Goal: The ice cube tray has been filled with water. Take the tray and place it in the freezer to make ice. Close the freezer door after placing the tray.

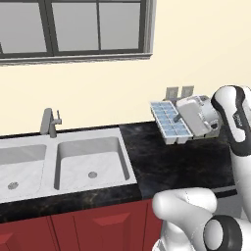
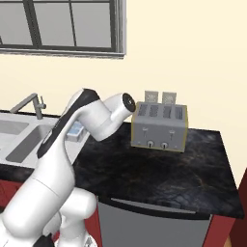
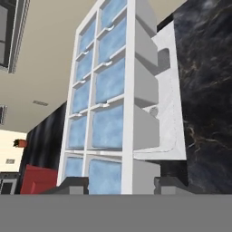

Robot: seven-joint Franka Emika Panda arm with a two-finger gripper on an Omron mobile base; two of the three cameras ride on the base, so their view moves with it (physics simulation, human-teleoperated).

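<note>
Place: a home kitchen, rendered rather than filmed.
Counter: black marble-like counter (image 1: 181, 162) along a cream wall (image 1: 98, 93) — it runs from the sink to the far right end.
Sink: pale double-basin sink (image 1: 90, 164) set into the counter, with a grey faucet (image 1: 49, 122) behind it.
Cabinets: red cabinet fronts (image 1: 98, 228) under the counter; a grey appliance front with a bar handle (image 2: 154, 224) shows below the counter in the right base view.
Window: dark-framed window (image 1: 73, 27) above the sink.
Appliance: silver four-slot toaster (image 2: 159, 126) on the counter — two wall outlets (image 2: 159, 97) just behind it.
</note>
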